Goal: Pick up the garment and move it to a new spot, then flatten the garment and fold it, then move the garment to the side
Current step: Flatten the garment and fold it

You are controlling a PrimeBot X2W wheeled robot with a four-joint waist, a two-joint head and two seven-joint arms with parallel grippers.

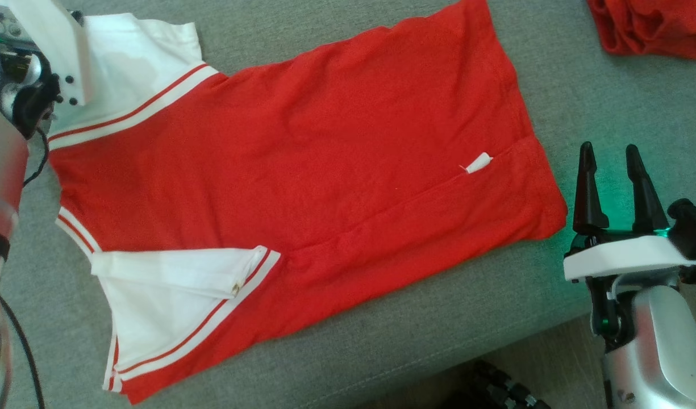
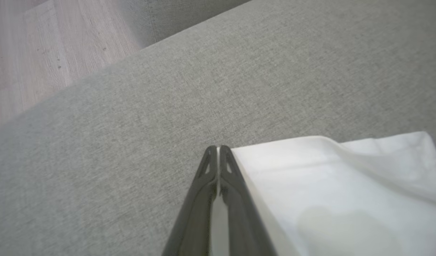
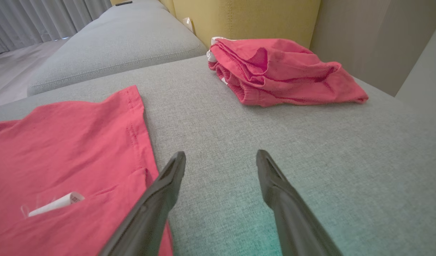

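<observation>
The garment [image 1: 302,170] is a red polo shirt with white sleeves and collar, spread flat on the grey sofa cushion [image 1: 580,96]. Its lower side is folded inward, and a small white tag [image 1: 477,163] pokes out near the hem. My left gripper [image 2: 218,147] is shut at the shirt's white collar end [image 2: 328,199], with a sliver of white cloth between the fingers. In the head view that arm's wrist [image 1: 24,96] sits at the upper left. My right gripper [image 1: 611,156] [image 3: 221,153] stands open over bare cushion just right of the hem [image 3: 61,153], holding nothing.
A second red garment [image 1: 649,25] [image 3: 282,71] lies crumpled at the cushion's far right corner, before a yellow backrest [image 3: 246,21]. The cushion's front edge [image 1: 438,352] runs below the shirt. Wooden floor [image 2: 25,53] shows beyond the cushion's left end.
</observation>
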